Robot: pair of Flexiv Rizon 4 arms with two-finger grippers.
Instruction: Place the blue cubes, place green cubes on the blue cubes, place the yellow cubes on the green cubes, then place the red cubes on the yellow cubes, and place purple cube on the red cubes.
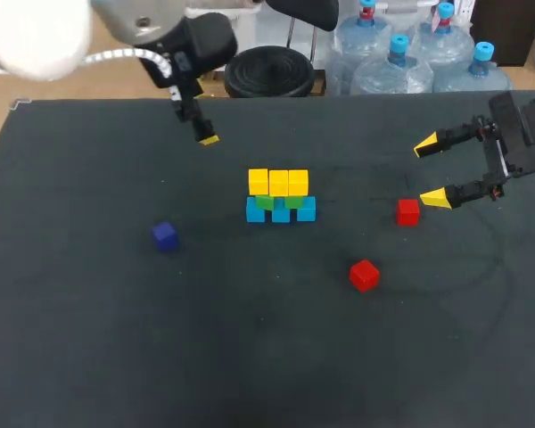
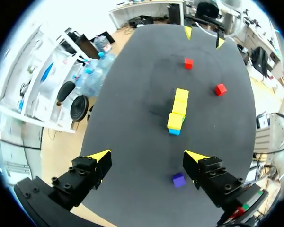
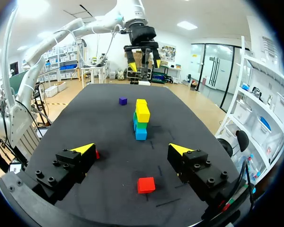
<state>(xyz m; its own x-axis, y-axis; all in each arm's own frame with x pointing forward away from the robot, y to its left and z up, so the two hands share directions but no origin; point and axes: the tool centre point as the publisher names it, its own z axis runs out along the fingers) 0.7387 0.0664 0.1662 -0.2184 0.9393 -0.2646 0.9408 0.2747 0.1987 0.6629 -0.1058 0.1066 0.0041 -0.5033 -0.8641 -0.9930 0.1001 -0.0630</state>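
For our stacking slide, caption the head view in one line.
Left gripper and open right gripper hover clear of the blue-green-yellow cube stack; two red cubes, one purple cube loose.

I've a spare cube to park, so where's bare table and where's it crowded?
Bare: the table strip nearest the head camera, past the purple cube and nearer red cube; also between purple cube and stack. Crowded: right of the stack, where the farther red cube sits by the right end effector.

Stack (image 1: 280, 196) ctr, lone cube (image 1: 165, 235) L, 2 cubes (image 1: 408, 211) R (apart).
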